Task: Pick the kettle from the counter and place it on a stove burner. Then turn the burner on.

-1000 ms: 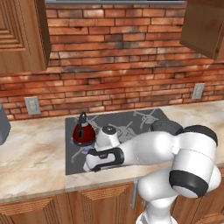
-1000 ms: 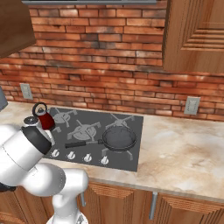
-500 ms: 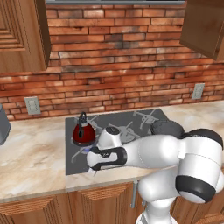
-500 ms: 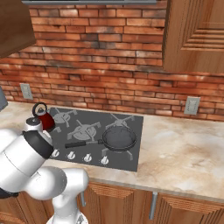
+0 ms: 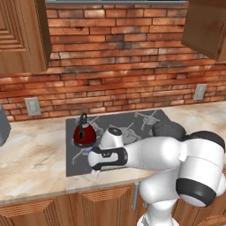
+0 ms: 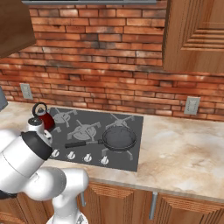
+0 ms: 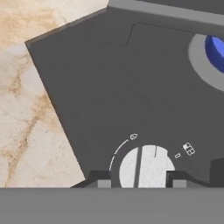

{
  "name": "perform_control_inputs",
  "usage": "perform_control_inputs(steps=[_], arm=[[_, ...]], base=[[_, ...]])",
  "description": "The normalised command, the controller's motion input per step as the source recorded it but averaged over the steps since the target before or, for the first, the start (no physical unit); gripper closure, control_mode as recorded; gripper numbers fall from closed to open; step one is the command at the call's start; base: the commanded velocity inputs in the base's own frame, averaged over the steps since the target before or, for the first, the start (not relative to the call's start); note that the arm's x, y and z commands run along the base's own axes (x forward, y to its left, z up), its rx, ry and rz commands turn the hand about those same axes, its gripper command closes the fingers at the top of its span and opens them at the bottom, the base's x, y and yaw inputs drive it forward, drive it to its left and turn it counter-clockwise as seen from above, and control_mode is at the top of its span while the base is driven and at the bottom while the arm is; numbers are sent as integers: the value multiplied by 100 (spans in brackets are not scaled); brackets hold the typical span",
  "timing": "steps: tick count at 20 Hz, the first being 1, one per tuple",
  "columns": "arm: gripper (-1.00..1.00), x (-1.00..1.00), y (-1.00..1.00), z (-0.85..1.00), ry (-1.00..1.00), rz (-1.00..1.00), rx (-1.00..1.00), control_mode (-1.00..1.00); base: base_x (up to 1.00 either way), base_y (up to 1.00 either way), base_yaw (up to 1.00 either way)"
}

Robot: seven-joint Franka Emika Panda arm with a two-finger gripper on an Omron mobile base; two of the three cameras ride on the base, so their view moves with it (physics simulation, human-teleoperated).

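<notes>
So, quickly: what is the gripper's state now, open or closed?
Gripper: open around the stove knob, one fingertip on each side.

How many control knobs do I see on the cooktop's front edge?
4 show in the right base view: knobs and in a row. The arm may hide more at the left.

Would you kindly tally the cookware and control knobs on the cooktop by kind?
Kettle: 1
Frying pan: 1
Control knobs: 4 visible in the right base view; any further one would be hidden behind the arm
Total: 6
</notes>
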Motion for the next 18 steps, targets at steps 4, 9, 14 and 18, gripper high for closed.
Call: perform_control_inputs(steps=[4, 9, 14, 18], arm=[[100, -6, 0, 0, -8, 31, 0, -100], [100, -3, 0, 34, -14, 16, 0, -100], [100, 0, 1, 93, -14, 0, 0, -100], [100, 0, 5, 100, -14, -2, 0, -100]], base=[[0, 0, 0], [0, 0, 0], [0, 0, 0], [0, 0, 0]])
